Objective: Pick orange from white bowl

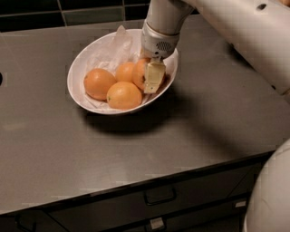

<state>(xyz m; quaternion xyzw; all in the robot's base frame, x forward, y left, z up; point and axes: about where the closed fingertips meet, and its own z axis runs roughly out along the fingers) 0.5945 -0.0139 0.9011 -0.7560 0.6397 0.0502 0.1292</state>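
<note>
The white bowl (76, 68) sits on the dark counter, lined with crinkled white paper (113, 47). It holds three paler oranges: left (98, 83), front (123, 95) and middle (124, 71). The deeper-coloured orange (139, 74) lies at the bowl's right side. My gripper (152, 80) reaches down into the bowl from above and is shut on this orange. One pale finger (154, 77) lies across its front, and the other is hidden behind it. The orange still rests in the bowl.
The grey counter (204, 118) stretches around the bowl, with its front edge above drawers (159, 195). A dark tiled wall (68, 11) runs along the back. My white arm (244, 31) crosses the upper right, and my base (272, 195) fills the lower right corner.
</note>
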